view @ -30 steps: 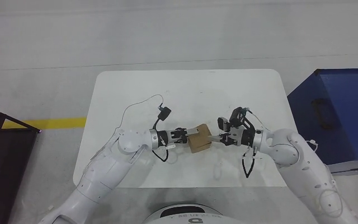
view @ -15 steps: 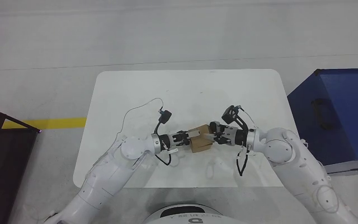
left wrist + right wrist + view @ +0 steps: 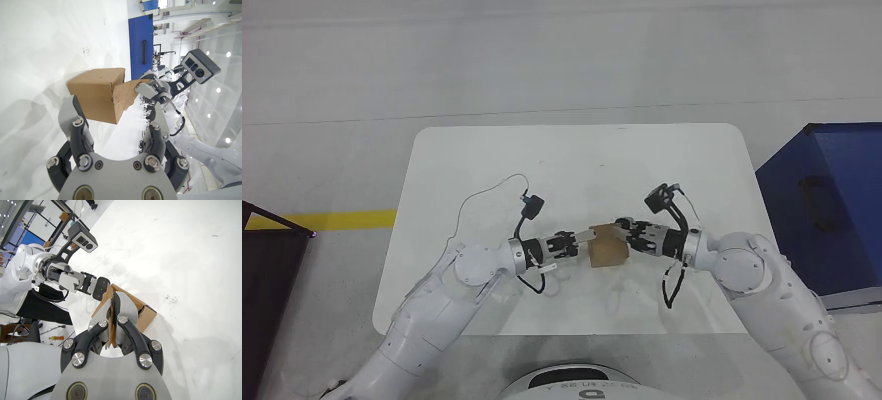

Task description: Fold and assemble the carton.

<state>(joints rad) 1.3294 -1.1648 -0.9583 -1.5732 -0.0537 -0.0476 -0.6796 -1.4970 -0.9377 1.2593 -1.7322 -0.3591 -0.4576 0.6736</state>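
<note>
- Two grippers at one carton, from opposite sides, on the white table.
- Right gripper: clenched on the carton's raised flap, cardboard pinched edge-on between both fingers.
- Carton body just beyond those fingertips, brown, resting on the table.
- Left gripper: released, fingers spread wide.
- One left finger touching the carton's side face; the other finger apart from the carton, near the flap's ragged edge.
- Carton straight ahead of the left gripper, its near corner pointing back between the spread fingers.
- Beyond the carton from the left gripper, the right gripper holding the flap's far end.
- Seen from the right wrist, one dark left pad touching the carton's far edge, just beyond the right fingertips.
- Blue bin well apart, off the table, out past the right arm.
- Thin cable looped over the table behind the left gripper.
</note>
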